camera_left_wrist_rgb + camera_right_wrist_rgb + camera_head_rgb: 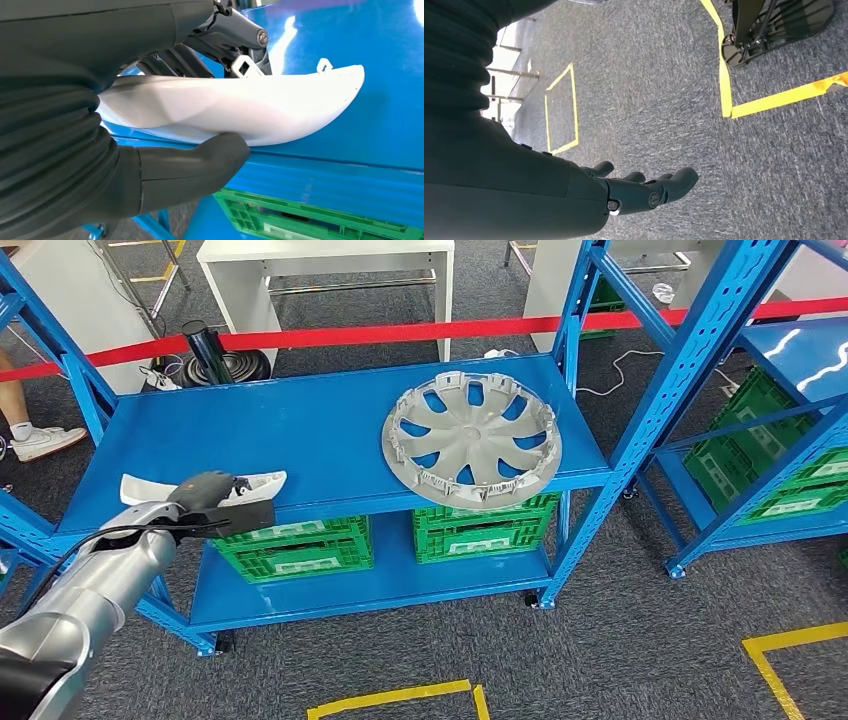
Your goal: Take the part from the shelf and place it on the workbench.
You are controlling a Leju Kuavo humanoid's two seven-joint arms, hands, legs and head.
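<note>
At shelf front edge, left hand gripping white part.

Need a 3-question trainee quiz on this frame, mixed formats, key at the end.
1. True or false: the left hand grips the white part at the front edge of the blue shelf.
2. Multiple choice: the silver wheel cover lies
A) in a green crate
B) flat on the top shelf, to the right of the white part
C) on the floor
3. Fill in: the right hand hangs over grey ______ marked with yellow tape, fingers apart, holding nothing.

Key: 1 true; 2 B; 3 carpet
</note>
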